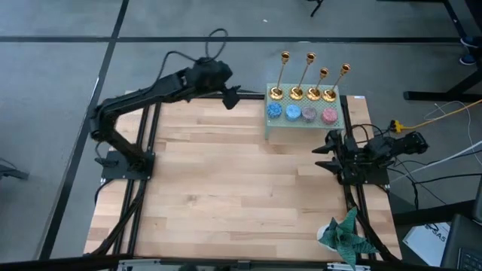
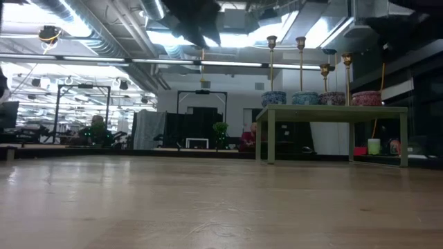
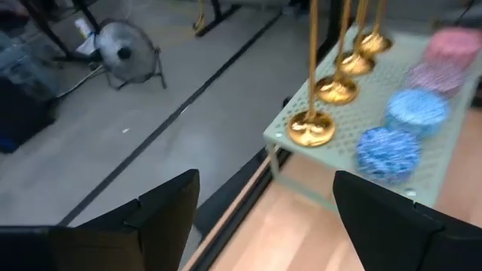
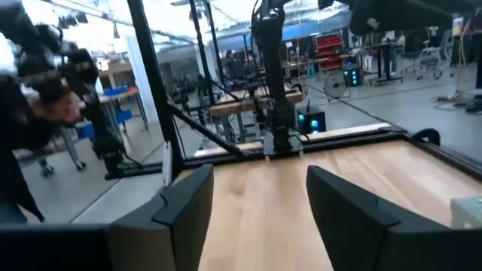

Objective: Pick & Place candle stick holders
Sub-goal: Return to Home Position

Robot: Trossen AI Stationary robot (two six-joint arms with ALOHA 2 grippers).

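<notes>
Left arm: reaches out from its base at the tabletop's left edge, elbow bent, forearm running to the far edge. The left gripper (image 1: 230, 96) is raised just beside the shelf's left end.
Left jaws: wide apart in the left wrist view (image 3: 263, 188), nothing between them, touching nothing.
Right arm: folded tight over its base at the tabletop's right edge. The right gripper (image 1: 322, 154) points in across the wood, near the shelf's front edge.
Right jaws: apart in the right wrist view (image 4: 260, 177), empty, bare wood between them.
Candle stick holders (image 1: 312, 92): four gold ones upright in a row along the back edge of the pale green perforated shelf (image 1: 301, 129), at the tabletop's far right corner. Bases close together.
Candles: four round ones in a row in front of the holders, namely blue candle (image 1: 274, 111), light blue candle (image 1: 292, 113), greyish candle (image 1: 309, 114) and pink candle (image 1: 329, 115).
Low view only: the shelf stands on legs above the wood; the two holders at its left end are taller than the other two.
Left wrist view: perforations in the shelf top, speckle on the blue candle, a floor fan (image 3: 124, 49) on the grey floor beyond the table.
High view only: a green crumpled cloth (image 1: 343, 233) at the near right corner, well apart from both grippers.
</notes>
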